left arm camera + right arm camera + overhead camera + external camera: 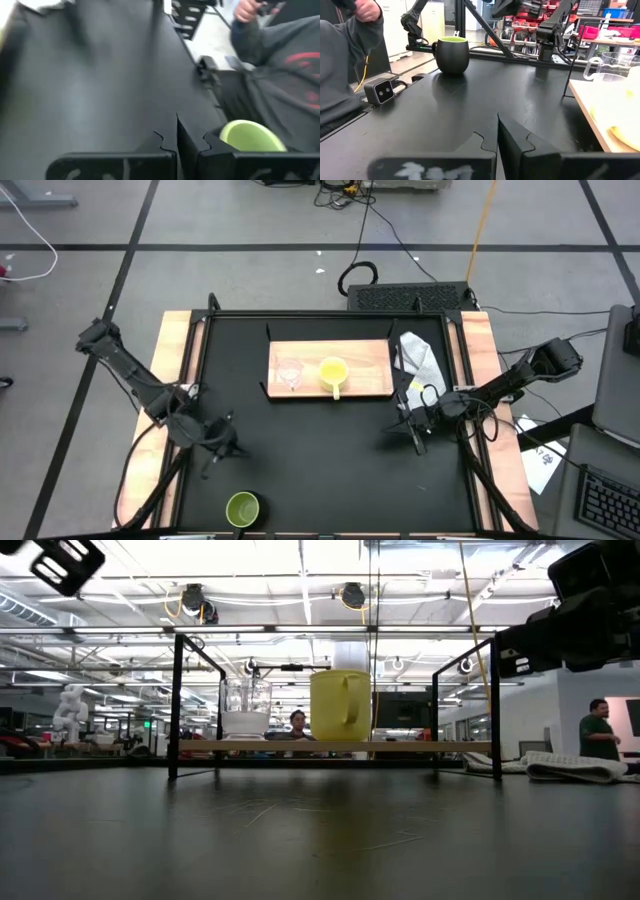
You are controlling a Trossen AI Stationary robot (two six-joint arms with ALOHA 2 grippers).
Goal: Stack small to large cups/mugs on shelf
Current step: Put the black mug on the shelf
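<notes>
Glass cup and yellow mug stand side by side on the shelf; olive-green mug sits apart (near tabletop edge). Left claw and right claw hover clenched, empty.

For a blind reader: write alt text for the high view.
A wooden shelf on a black table holds a clear glass cup and a yellow mug; a dark green mug sits at the near edge. Left claw and right claw hover shut, empty.
</notes>
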